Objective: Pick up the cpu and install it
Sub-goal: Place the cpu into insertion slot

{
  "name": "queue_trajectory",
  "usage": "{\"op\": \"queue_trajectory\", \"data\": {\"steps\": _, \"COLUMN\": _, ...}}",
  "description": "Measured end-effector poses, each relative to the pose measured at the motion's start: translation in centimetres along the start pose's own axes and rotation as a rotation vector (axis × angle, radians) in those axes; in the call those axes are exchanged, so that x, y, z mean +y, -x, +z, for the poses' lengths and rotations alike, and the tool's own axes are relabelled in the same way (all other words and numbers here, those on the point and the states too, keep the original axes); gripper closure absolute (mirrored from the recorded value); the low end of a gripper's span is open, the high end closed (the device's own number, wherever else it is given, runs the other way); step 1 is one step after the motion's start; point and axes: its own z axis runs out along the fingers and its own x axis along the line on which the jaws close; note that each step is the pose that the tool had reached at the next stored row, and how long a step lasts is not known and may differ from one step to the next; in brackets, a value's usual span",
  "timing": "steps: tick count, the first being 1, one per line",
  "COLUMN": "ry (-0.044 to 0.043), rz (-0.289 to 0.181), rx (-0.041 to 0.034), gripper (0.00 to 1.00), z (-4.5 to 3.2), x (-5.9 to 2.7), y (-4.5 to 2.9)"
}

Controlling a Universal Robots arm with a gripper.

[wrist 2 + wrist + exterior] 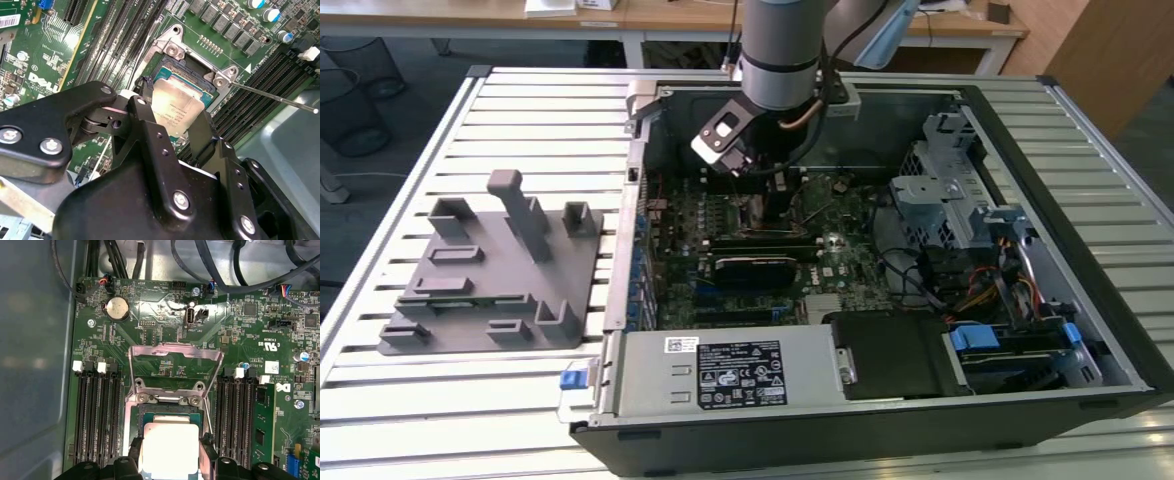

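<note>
1. The cpu (167,440) sat clamped in the gripper (171,452), a black finger (202,132) pressed against each of two opposite edges, its silver top facing my wrist cameras.
2. I saw it directly over the open socket (170,412); whether it touched the socket floor, I could not tell.
3. The load plate (175,347) stood swung up beyond the socket, and the thin lever (275,97) stuck out to one side.
4. Memory slots (97,410) flanked the socket on the green motherboard (165,305).
5. In the exterior view, the arm reached down into the open computer case (881,425); the grey tray (494,270) lay well apart on the slatted table (520,110), at the exterior view's left.
</note>
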Motion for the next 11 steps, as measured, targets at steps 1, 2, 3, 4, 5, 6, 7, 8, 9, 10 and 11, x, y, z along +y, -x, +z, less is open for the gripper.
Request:
{"op": "queue_trajectory", "data": {"steps": 1, "ry": 0.0, "rz": 0.0, "rx": 0.0, "gripper": 0.47, "z": 0.02, "x": 0.0, "y": 0.0}}
{"op": "queue_trajectory", "data": {"steps": 2, "ry": -0.0001, "rz": 0.0, "rx": -0.0001, "gripper": 0.47, "z": 0.04, "x": 0.0, "y": 0.0}}
{"op": "queue_trajectory", "data": {"steps": 3, "ry": 0.0, "rz": 0.0, "rx": 0.0, "gripper": 0.47, "z": 0.06, "x": 0.0, "y": 0.0}}
{"op": "queue_trajectory", "data": {"steps": 4, "ry": 0.0, "rz": 0.0, "rx": 0.0001, "gripper": 0.47, "z": 0.09, "x": 0.0, "y": 0.0}}
{"op": "queue_trajectory", "data": {"steps": 5, "ry": 0.0001, "rz": 0.0, "rx": 0.0001, "gripper": 0.47, "z": 0.12, "x": 0.0, "y": 0.0}}
{"op": "queue_trajectory", "data": {"steps": 6, "ry": 0.0, "rz": 0.0, "rx": 0.0001, "gripper": 0.47, "z": 0.14, "x": 0.0, "y": 0.0}}
{"op": "queue_trajectory", "data": {"steps": 7, "ry": 0.0, "rz": 0.0, "rx": 0.0, "gripper": 0.47, "z": 0.16, "x": 0.0, "y": 0.0}}
{"op": "queue_trajectory", "data": {"steps": 8, "ry": -0.0001, "rz": 0.0, "rx": -0.0001, "gripper": 0.47, "z": 0.18, "x": 0.0, "y": 0.0}}
{"op": "queue_trajectory", "data": {"steps": 9, "ry": -0.0001, "rz": 0.0, "rx": -0.0001, "gripper": 0.47, "z": 0.19, "x": -0.01, "y": 0.0}}
{"op": "queue_trajectory", "data": {"steps": 10, "ry": 0.0, "rz": 0.0, "rx": 0.0, "gripper": 0.47, "z": 0.21, "x": -0.01, "y": 0.0}}
{"op": "queue_trajectory", "data": {"steps": 11, "ry": 0.0, "rz": 0.0, "rx": 0.0, "gripper": 0.47, "z": 0.23, "x": -0.01, "y": 0.0}}
